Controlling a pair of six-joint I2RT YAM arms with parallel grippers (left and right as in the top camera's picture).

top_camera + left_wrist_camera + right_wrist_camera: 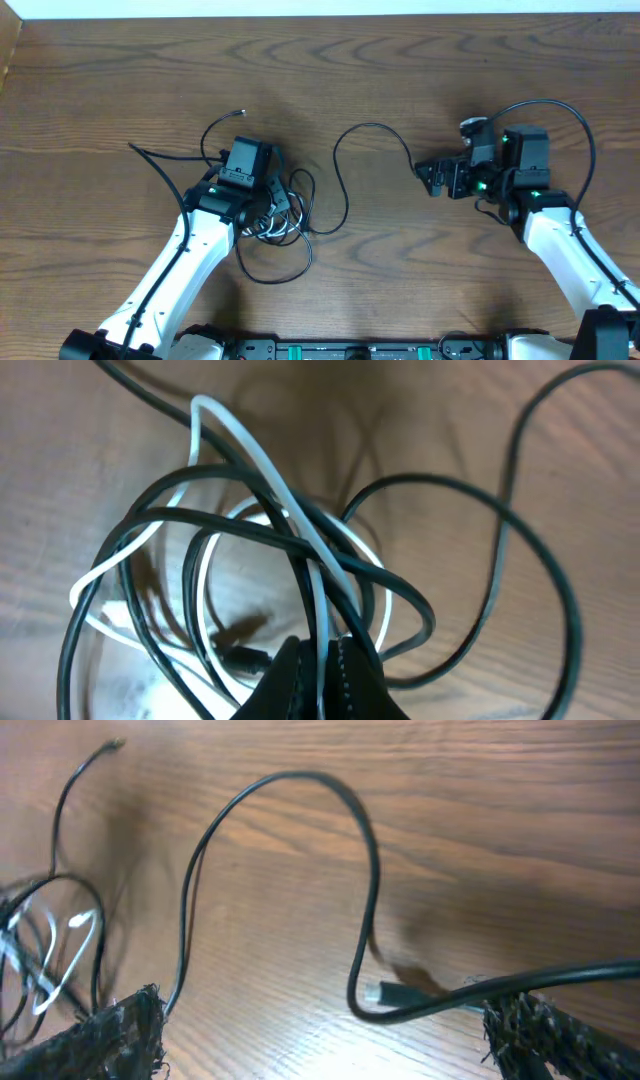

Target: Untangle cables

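On the left half of the wooden table [420, 60]: a loose knot [282, 212] of white cable [262, 470] and black cable [340, 170]. Clamped tight at the knot's near edge, the left gripper [322, 660], fingers pressed together on the white cable, that strand running straight down between them. Wound in rough rings over and around the white one, the black cable, with no single long axis inside the knot. Out of the knot to the right, one black run arching up, across and down toward the right gripper [432, 178], lying left-to-right overall. Spread wide and holding nothing, the right gripper, one finger on either side of a plug [380, 992] flat on the wood, tip pointing left in the wrist view. Up-left of the knot, a second plug [240, 113], pointing up-right. Farther left, the left arm's own black cable, bending back along the arm.
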